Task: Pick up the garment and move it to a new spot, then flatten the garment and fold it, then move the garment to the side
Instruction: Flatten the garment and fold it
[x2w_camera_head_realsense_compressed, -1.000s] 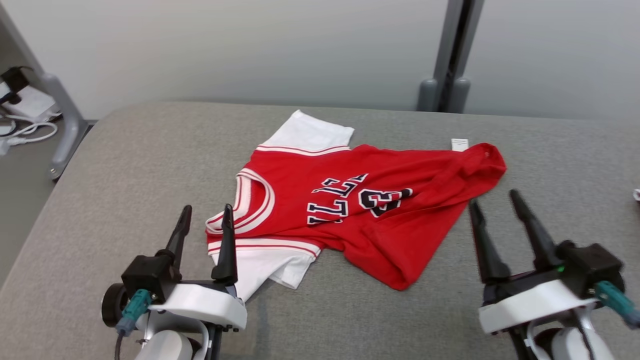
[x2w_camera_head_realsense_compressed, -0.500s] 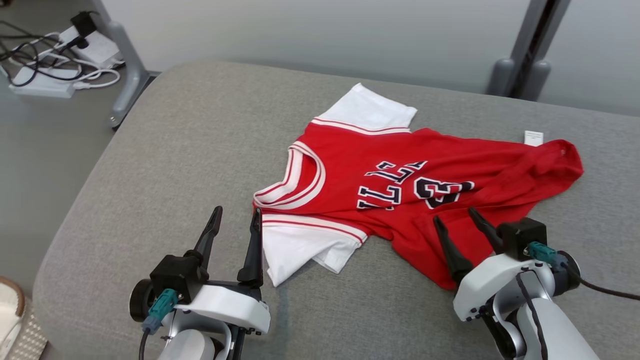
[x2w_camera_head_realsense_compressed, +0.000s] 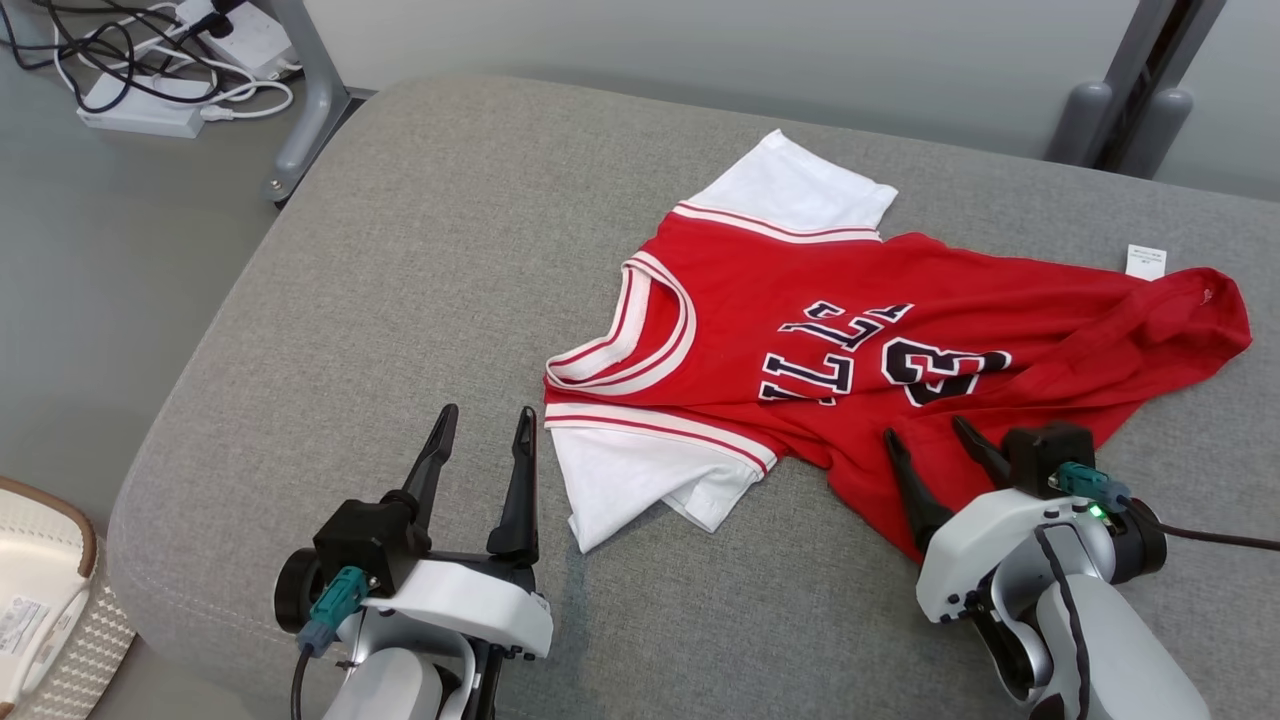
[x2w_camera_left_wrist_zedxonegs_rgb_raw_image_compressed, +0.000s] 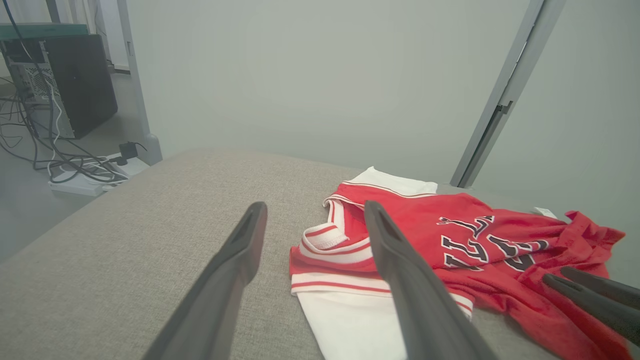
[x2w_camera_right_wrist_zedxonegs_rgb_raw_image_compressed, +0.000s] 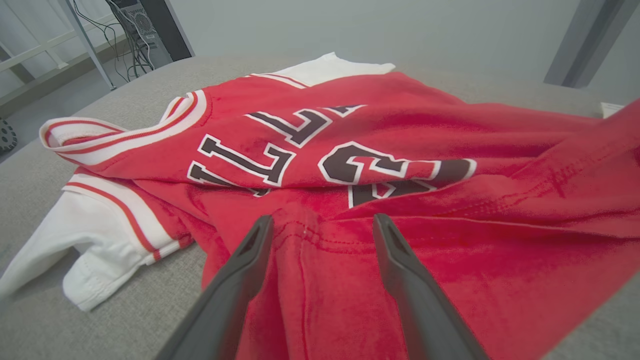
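The garment (x2w_camera_head_realsense_compressed: 880, 330), a red jersey with white sleeves, lies right of centre on the grey padded worktop (x2w_camera_head_realsense_compressed: 400, 300), collar toward 9 o'clock and hem toward 3 o'clock. The lettered chest is fairly flat, but the hem end is bunched into ridges, with a white care label (x2w_camera_head_realsense_compressed: 1145, 262) poking out at its far edge. The right hand (x2w_camera_head_realsense_compressed: 924, 427) sits at 5 o'clock in the head view, its fingers apart and reaching over the near red edge. Its wrist view shows a raised fold of the hem lying between them, which looks like the place chosen for a pinch, since a ridge gives more cloth to close on than flat fabric. Whether the tips touch the cloth I cannot tell. The left hand (x2w_camera_head_realsense_compressed: 487, 410) is at 7 o'clock, also spread and holding nothing. It hovers over bare worktop just beside the near white sleeve at that sleeve's 9 o'clock side, probably lined up for the shoulder so both ends can lift together. The worktop is a woven, cushioned surface with rounded edges and plenty of free space toward 9 o'clock. Beyond it at 11 o'clock a power strip and cables (x2w_camera_head_realsense_compressed: 150, 110) lie on the floor by a grey frame leg (x2w_camera_head_realsense_compressed: 310, 100), and a grey post (x2w_camera_head_realsense_compressed: 1140, 100) stands against the plain wall at 1 o'clock.
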